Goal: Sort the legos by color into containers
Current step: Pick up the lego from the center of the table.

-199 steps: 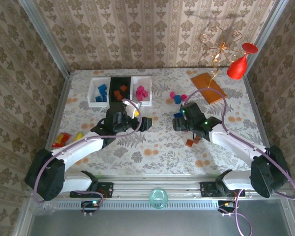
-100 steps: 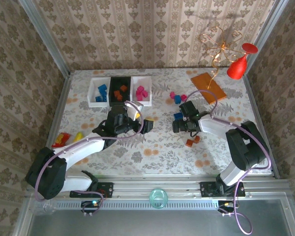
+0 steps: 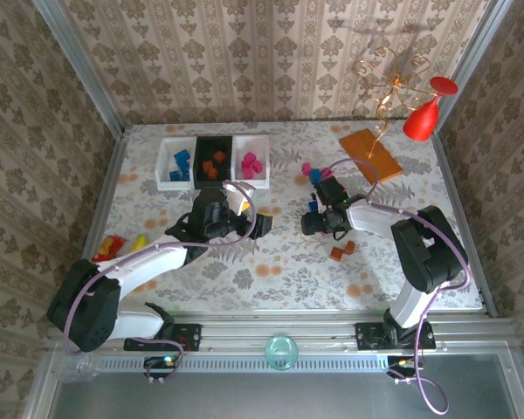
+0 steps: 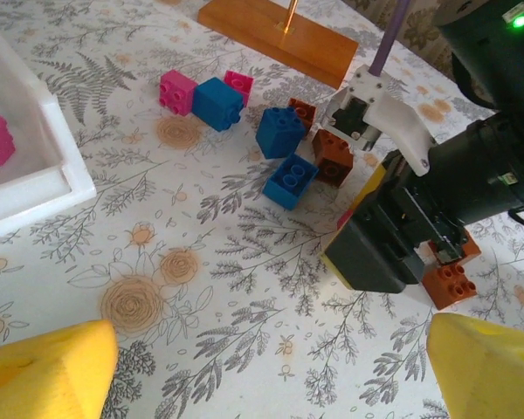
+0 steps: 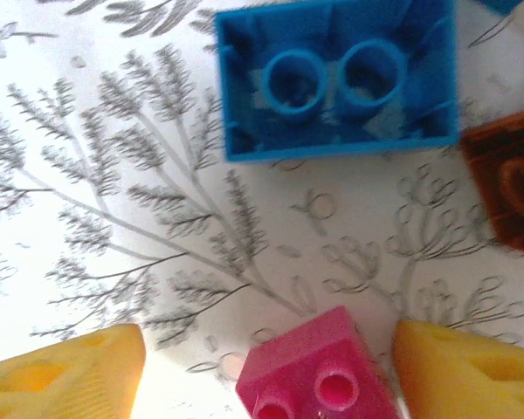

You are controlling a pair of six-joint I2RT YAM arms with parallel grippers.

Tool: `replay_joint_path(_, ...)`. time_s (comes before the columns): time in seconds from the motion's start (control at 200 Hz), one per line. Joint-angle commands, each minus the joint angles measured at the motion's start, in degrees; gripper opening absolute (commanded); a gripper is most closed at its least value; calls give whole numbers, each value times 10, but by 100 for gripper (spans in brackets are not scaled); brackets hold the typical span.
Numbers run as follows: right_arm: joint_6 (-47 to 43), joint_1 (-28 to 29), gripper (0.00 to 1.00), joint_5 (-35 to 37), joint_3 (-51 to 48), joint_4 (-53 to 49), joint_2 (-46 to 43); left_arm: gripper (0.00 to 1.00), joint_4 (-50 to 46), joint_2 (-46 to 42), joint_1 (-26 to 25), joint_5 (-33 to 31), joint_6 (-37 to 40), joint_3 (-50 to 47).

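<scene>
- A tabletop [image 3: 271, 262] covered in a floral cloth, closed in by patterned wallpaper.
- The right gripper [image 5: 269, 362] is down at the cloth, its yellow fingers [image 5: 61, 375] set apart on either side of a magenta brick [image 5: 319, 384]. One finger looks close against the brick and a gap shows on the other side, so it is unclenched and not yet gripping.
- Just beyond lies a blue brick [image 5: 336, 78], hollow side up, with an orange-brown brick [image 5: 511, 183] beside it.
- The left gripper [image 4: 262, 375] is spread wide with nothing between its fingers, over bare cloth between the trays and the loose pile.
- Loose legos near the right gripper:
  - a magenta pair [image 4: 176, 92] around a blue one [image 4: 217, 103]
  - two more blues [image 4: 290, 181]
  - several orange-brown pieces [image 4: 450, 279]
- The containers stand in a row at the far left, and each already holds a few bricks:
  - the left white tray [image 3: 175, 184] holds blue
  - the black tray [image 3: 205, 148] holds orange-brown
  - the right white tray [image 3: 251, 184] holds magenta
- Judged from this, the sorting is roughly half done. The cluster of all three colours is left, and the magenta brick is next for the right white tray.
- An orange-brown board [image 3: 369, 154] sits far right, carrying a gold wire stand [image 3: 386, 83] with a red glass-shaped ornament [image 3: 424, 118].
- Small red and yellow pieces [image 3: 113, 246] lie near the left edge.
</scene>
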Motion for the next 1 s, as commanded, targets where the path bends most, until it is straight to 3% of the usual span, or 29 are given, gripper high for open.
replay_joint_path(0.0, -1, 17, 68, -30, -13, -27, -25, 93, -12, -8, 6, -16, 16, 7)
replay_joint_path(0.48, 1, 42, 43, 9, -3, -7, 3, 93, -20, -20, 16, -26, 10, 5)
replay_joint_path(0.64, 10, 50, 39, 8, 1, 8, -25, 93, -40, -27, 24, -78, -5, 3)
replay_joint_path(0.735, 38, 50, 36, -35, 1, 64, -52, 93, -41, -37, 48, -102, -33, -11)
replay_joint_path(0.845, 96, 51, 35, -97, 4, 173, -52, 93, -16, -50, 96, -79, -81, -37)
replay_joint_path(0.995, 135, 59, 35, -101, 63, 252, -2, 93, 15, -64, 138, -38, -99, -58)
